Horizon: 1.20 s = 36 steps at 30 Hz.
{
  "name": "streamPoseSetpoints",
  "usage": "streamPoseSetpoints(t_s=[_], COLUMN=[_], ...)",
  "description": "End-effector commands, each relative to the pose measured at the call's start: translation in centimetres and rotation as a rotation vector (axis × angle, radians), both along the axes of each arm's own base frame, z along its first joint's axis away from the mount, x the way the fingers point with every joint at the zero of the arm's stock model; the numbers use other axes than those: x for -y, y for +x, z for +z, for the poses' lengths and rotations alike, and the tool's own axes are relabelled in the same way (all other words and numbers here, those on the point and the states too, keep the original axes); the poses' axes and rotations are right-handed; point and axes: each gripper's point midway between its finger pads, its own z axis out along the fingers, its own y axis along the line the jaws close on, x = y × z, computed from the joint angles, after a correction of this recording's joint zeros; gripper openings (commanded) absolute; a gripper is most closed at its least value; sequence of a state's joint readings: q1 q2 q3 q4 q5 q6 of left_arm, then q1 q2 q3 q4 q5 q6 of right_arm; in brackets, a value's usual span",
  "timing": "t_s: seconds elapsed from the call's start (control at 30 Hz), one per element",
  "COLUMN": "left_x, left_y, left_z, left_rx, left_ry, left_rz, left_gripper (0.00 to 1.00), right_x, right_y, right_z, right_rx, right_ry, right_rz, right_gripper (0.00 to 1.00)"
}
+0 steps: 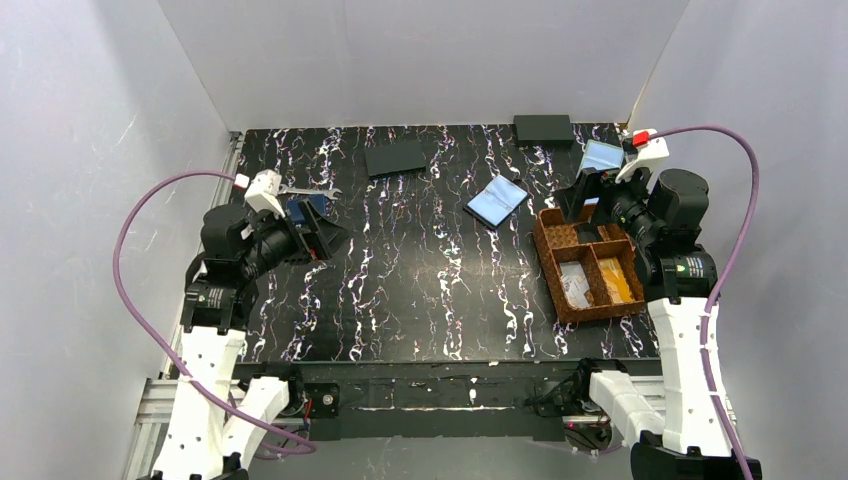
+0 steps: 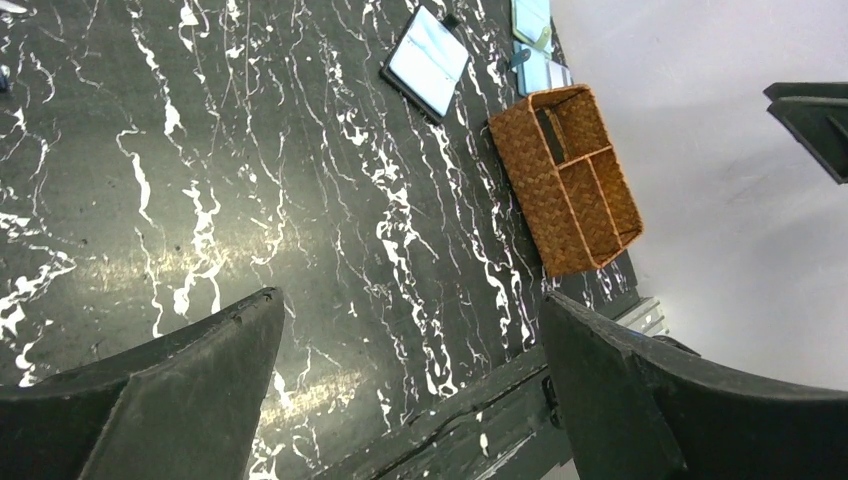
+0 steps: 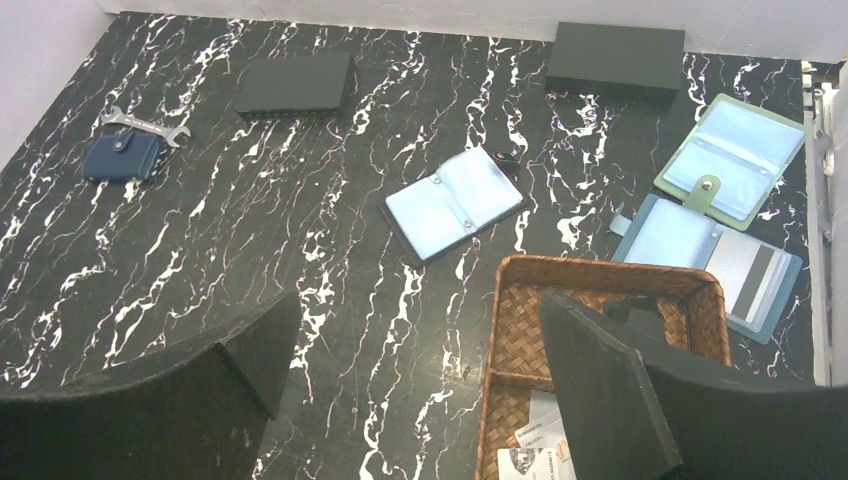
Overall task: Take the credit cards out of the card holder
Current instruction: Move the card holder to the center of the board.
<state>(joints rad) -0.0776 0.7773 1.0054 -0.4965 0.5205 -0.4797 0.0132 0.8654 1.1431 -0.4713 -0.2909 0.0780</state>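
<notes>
The card holder [image 1: 497, 200] lies open on the dark marbled table, light blue pockets up; no card shows in it. It also shows in the right wrist view [image 3: 455, 205] and the left wrist view [image 2: 428, 60]. An orange-tan card [image 1: 618, 282] lies in the brown woven tray [image 1: 548, 262]. A dark flat piece [image 3: 640, 320] in the tray's far compartment is partly hidden by my finger. My right gripper [image 1: 585, 208] [image 3: 418, 298] is open and empty above the tray's far left corner. My left gripper [image 1: 325, 235] [image 2: 410, 300] is open and empty at the far left.
Pale printed cards [image 3: 535, 450] lie in the tray [image 3: 600, 272]. Two pale blue pouches [image 3: 735, 160] lie open beyond it; one holds a grey striped card [image 3: 745, 280]. Two black pads [image 1: 395, 157] [image 1: 543, 128] lie at the back. A closed navy pouch [image 3: 122, 157] and a wrench [image 3: 140, 125] lie by my left gripper.
</notes>
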Motion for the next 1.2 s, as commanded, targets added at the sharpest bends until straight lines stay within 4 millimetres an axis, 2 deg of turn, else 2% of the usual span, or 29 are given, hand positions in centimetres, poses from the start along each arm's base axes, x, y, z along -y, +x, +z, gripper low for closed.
streamPoseSetpoints(t_s=[0.0,0.37,0.43,0.53,0.63,0.77,0.87,0.97,1.0,1.07,1.17], left_x=[-0.7,-1.4,-1.8,-2.6,-4.0,-6.4,-7.2,-8.1,-9.2,-10.1,-11.3], left_y=[-1.1,-0.6,0.0,1.3,3.2,6.6,9.6,12.3,13.2,14.9,17.1], left_z=[-1.5,-3.1,-3.9,-5.5,-7.2,-9.7,-11.3,-13.1,-13.7,-14.9,-15.7], left_rx=[-0.048,-0.072,-0.07,-0.086,-0.106,-0.108,-0.084,-0.177,-0.228,-0.312,-0.363], left_ry=[0.051,0.083,0.113,0.177,0.261,0.385,0.427,0.4,0.37,0.309,0.273], left_rz=[0.007,0.045,0.059,0.072,0.123,0.203,0.229,0.23,0.257,0.281,0.354], left_gripper=[0.98,0.98,0.98,0.98,0.98,0.98,0.98,0.98,0.97,0.94,0.94], right_x=[-0.3,-1.0,-2.4,-5.1,-6.8,-7.0,-7.3,-7.7,-7.7,-7.7,-7.8], right_y=[-0.5,-0.2,-0.4,-1.8,-2.7,-2.2,-2.2,-2.5,-2.6,-3.0,-3.4], right_z=[2.0,0.6,-1.0,-3.9,-7.0,-9.7,-11.5,-12.2,-12.3,-12.5,-12.5], right_rx=[0.046,0.039,0.039,0.071,0.044,0.017,0.011,0.013,0.015,0.013,0.017], right_ry=[0.024,0.013,-0.017,-0.102,-0.1,-0.117,-0.106,-0.09,-0.097,-0.095,-0.087], right_rz=[0.009,0.061,0.177,0.451,0.634,0.693,0.728,0.761,0.766,0.773,0.774], right_gripper=[0.98,0.98,0.98,0.98,0.98,0.98,0.98,0.98,0.98,0.99,0.98])
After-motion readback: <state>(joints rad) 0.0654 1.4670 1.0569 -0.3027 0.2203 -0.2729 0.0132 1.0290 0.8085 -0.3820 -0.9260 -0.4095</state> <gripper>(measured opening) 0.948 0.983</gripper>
